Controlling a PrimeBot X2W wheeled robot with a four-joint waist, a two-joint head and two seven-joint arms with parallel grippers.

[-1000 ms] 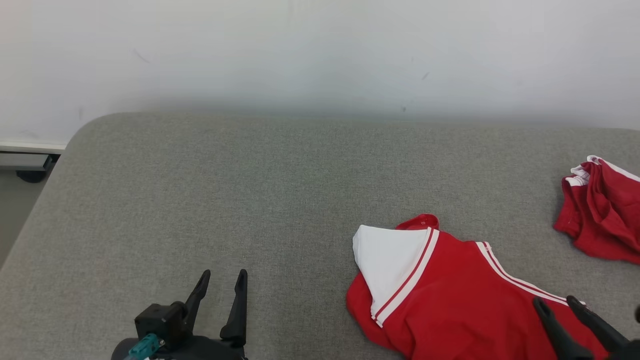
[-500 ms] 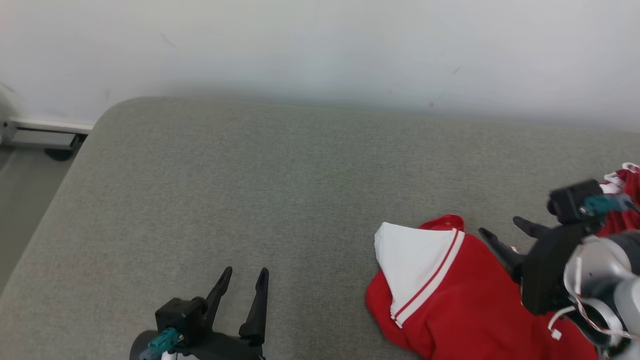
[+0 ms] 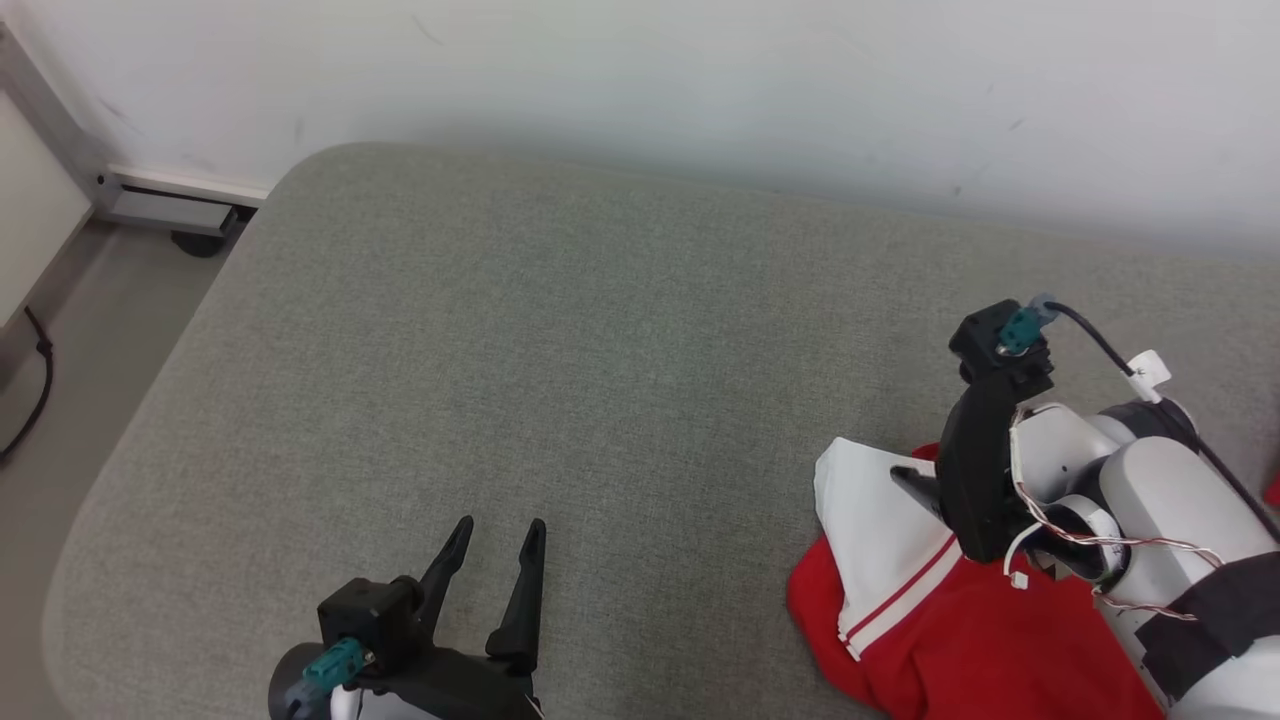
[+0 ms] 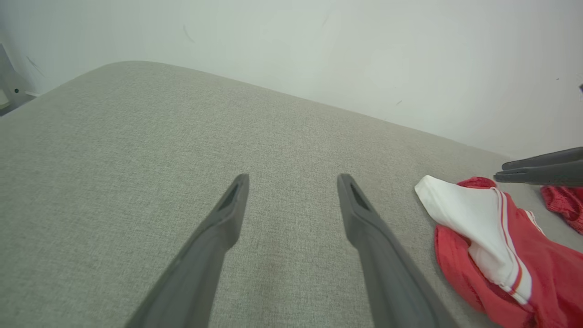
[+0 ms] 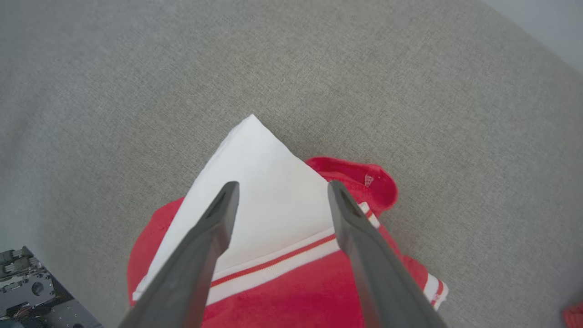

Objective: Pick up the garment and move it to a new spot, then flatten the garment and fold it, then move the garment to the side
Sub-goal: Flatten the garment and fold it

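Hovering our right claw (image 5: 282, 186), spread wide, over the red-and-white garment (image 5: 282, 291) crumpled on the table (image 3: 600, 350) at our right, we judge nothing done: pickup, flattening, folding, moving aside remain; left claw (image 4: 294, 177) spread, empty

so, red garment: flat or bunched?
Bunched: the red garment lies crumpled on the grey surface, its white panel flipped over the red.
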